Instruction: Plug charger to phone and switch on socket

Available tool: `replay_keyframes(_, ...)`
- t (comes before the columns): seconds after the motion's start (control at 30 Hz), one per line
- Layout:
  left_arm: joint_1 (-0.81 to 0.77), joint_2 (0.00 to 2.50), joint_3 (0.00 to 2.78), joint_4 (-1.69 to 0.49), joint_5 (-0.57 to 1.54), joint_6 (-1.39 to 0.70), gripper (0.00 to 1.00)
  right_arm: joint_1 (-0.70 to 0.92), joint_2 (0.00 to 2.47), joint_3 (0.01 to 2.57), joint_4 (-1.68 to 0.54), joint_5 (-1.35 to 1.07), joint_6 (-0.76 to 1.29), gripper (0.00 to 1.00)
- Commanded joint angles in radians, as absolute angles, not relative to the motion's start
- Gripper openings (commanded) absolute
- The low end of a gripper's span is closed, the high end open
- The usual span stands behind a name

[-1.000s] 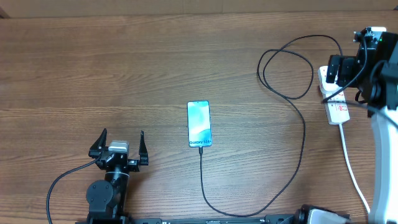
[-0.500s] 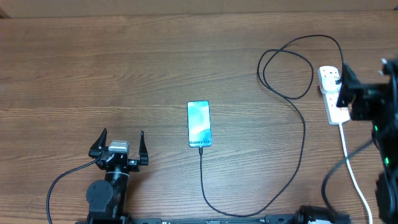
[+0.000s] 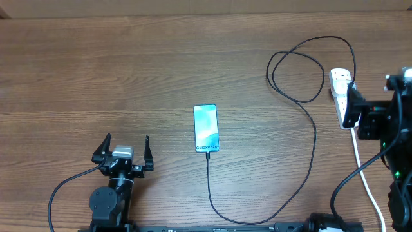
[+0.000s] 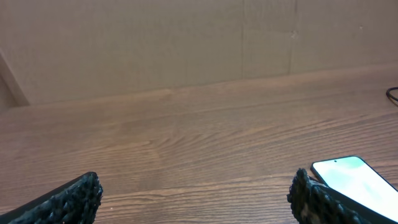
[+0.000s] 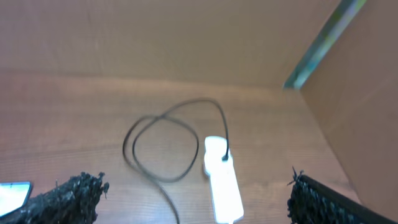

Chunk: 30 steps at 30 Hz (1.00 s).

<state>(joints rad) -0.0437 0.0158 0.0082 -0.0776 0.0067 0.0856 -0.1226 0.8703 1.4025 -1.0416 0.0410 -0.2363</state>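
Phone: the phone (image 3: 206, 128) lies flat, screen up, near the middle of the worktop (image 3: 129, 64), its lettered end toward the arms.
Charger: the charger (image 3: 314, 148) meets the phone's near edge with its connector tip (image 3: 208, 154). From there it runs along the front edge, climbs the right side and loops once before reaching the socket.
Socket: the socket (image 3: 341, 87) lies at the far right. A white plug (image 5: 225, 157) sits in its far end and its white cord (image 3: 364, 174) trails toward the front.
Switch: too small to tell whether it is on.
Left claw: the left claw (image 3: 127, 139) is released, fingers spread wide and holding nothing. It is low over the worktop, left of the phone and apart from it.
Right claw: the right claw (image 5: 193, 186) is released and holds nothing. It hangs above the socket's near end, partly covering it from overhead.
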Motion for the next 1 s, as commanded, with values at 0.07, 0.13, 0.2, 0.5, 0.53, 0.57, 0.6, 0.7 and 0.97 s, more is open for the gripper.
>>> replay_keyframes(0.07, -0.040, 0.004, 0.005, -0.078, 0.007, 0.105, 0.99, -0.118, 0.865, 1.374, -1.104, 0.047, -0.237, 1.00)
replay_keyframes(0.13, -0.040, 0.004, 0.005, -0.078, 0.007, 0.105, 1.00, -0.118, 0.865, 1.356, -1.122, 0.046, -0.237, 1.00)
replay_keyframes(0.2, -0.040, 0.004, 0.005, -0.078, 0.007, 0.105, 1.00, -0.118, 0.865, 1.340, -1.139, 0.047, -0.237, 1.00)
replay_keyframes(0.5, -0.040, 0.004, 0.005, -0.078, 0.007, 0.105, 1.00, -0.118, 0.865, 1.269, -1.140, 0.046, -0.237, 1.00)
replay_keyframes(0.53, -0.040, 0.004, 0.005, -0.078, 0.007, 0.105, 0.99, -0.118, 0.865, 1.261, -1.140, 0.046, -0.237, 1.00)
replay_keyframes(0.57, -0.040, 0.004, 0.005, -0.078, 0.007, 0.105, 1.00, -0.118, 0.865, 1.256, -1.140, 0.047, -0.237, 1.00)
replay_keyframes(0.6, -0.040, 0.004, 0.005, -0.078, 0.007, 0.105, 1.00, -0.118, 0.865, 1.253, -1.140, 0.047, -0.237, 1.00)
replay_keyframes(0.7, -0.040, 0.004, 0.005, -0.078, 0.007, 0.105, 1.00, -0.118, 0.863, 1.250, -1.140, 0.046, -0.237, 1.00)
replay_keyframes(0.97, -0.040, 0.004, 0.005, -0.078, 0.007, 0.105, 1.00, -0.118, 0.840, 1.250, -1.140, 0.046, -0.237, 1.00)
